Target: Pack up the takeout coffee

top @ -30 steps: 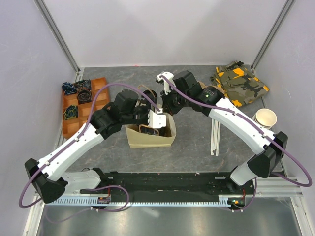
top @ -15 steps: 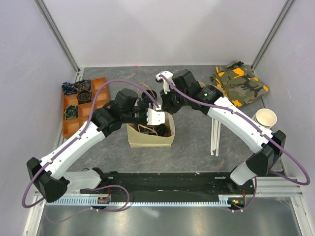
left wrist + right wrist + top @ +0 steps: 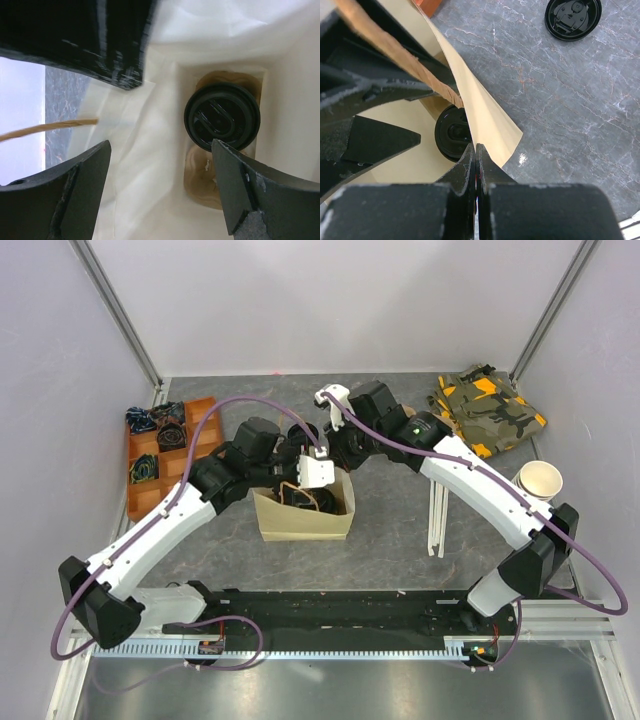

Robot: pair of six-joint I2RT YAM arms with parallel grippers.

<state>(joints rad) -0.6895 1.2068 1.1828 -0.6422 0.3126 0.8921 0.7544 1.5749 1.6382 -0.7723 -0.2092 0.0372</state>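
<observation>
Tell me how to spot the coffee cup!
Find the tan paper bag standing open in the middle of the grey table. Look down inside: the takeout coffee sits at the bottom. It wears a round black lid, unlike the pale lidless cups at the right, and the loose black lid outside has no cup.

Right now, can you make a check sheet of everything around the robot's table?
Surface: grey marbled table, no spills seen.
Job's things: takeout coffee, lid on, sits at the bottom of the paper bag.
Clutter: orange tray, camouflage cloth, pale cups, loose black lid.
Hands: left hand open inside the bag's mouth, holding nothing; right hand shut on the bag's rim.
Cables: purple cables loop along both arms.
Surroundings: pale walls on three sides.
</observation>
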